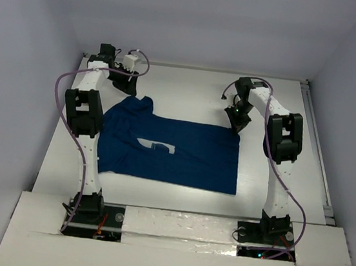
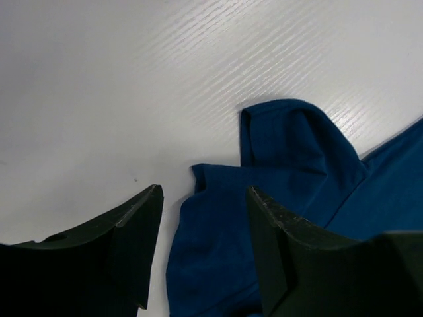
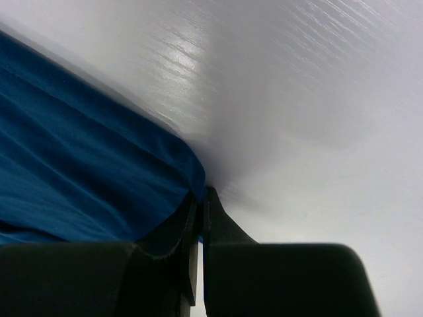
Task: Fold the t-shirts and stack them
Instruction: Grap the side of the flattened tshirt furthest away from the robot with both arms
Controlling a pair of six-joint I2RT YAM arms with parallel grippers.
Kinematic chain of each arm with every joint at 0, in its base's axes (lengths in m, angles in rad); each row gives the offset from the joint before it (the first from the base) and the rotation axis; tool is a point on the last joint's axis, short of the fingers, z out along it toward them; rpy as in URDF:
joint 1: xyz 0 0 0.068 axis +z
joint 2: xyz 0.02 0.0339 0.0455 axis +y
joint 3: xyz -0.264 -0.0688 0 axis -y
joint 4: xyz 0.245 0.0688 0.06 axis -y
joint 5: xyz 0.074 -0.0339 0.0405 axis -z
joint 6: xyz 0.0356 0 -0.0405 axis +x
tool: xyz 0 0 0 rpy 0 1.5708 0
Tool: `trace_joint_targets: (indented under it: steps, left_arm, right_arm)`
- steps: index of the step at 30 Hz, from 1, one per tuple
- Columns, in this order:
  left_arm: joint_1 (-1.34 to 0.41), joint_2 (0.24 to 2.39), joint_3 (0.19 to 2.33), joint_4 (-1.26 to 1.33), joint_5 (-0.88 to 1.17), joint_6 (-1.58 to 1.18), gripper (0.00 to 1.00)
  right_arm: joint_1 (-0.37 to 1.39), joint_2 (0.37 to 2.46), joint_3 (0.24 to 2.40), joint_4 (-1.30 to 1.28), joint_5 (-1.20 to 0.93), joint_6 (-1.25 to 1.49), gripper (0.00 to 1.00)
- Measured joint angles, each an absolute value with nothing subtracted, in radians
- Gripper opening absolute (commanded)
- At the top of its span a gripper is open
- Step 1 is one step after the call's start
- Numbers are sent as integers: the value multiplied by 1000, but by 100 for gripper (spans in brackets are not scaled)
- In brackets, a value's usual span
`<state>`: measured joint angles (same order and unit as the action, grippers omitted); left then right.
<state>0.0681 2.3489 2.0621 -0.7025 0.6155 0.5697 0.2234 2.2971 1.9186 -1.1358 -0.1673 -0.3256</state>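
Left gripper [image 1: 126, 85] [image 2: 205, 191]: we see its two dark fingers [image 2: 125, 238] spread apart, with a clear gap between them and nothing pinched.
Under the left gripper: blue cloth lies flat on the table [image 1: 190, 86] [image 2: 132, 79] in the gap between the fingers. The cloth's edge runs just inside the left finger.
Ahead of the left gripper: a folded-over sleeve [image 1: 140, 102] [image 2: 291, 139] pokes out past the right fingertip, with bare white table beyond it and to the left.
T-shirt [image 1: 169, 151] [image 2: 218, 251] [image 3: 79, 172]: we see one dark navy shirt spread across the table between the two grippers. It lies mostly flat, with some wrinkles near the left gripper's end.
Graphic [image 1: 157, 146]: a small pale print on the shirt, nearer the left gripper than the right one.
Right gripper [image 1: 234, 122] [image 3: 200, 198]: we see its fingers pressed together on a corner of the t-shirt, with the blue edge caught right at the fingertips.
Left of the right gripper: the shirt stretches away in long soft folds.
Right of and ahead of the right gripper: only the white table [image 3: 317, 99] shows, glossy and a little blurred.
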Motion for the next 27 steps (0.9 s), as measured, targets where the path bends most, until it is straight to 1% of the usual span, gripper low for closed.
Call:
trace_joint_targets:
  steps: [10, 20, 22, 23, 24, 26, 27]
  left_arm:
    - [110, 2354, 2091, -785, 620, 632, 51]
    - [103, 2420, 2105, -817, 638, 664, 51]
    - [100, 2421, 2113, -821, 646, 670, 50]
    - [100, 2421, 2115, -822, 651, 672, 48]
    - [100, 2421, 2116, -821, 658, 673, 38]
    - [98, 2421, 2116, -820, 671, 674, 24]
    - [98, 2421, 2116, -820, 678, 673, 11]
  right_arm:
    - [223, 2291, 1908, -1131, -173, -326, 0]
    - [222, 2285, 1897, -1132, -187, -336, 0]
    - [222, 2285, 1897, -1133, -189, -336, 0]
    - [222, 2285, 1897, -1133, -189, -337, 0]
    - [222, 2285, 1897, -1133, -189, -337, 0]
    - [222, 2285, 1897, -1133, -190, -336, 0]
    - [222, 2285, 1896, -1133, -190, -336, 0]
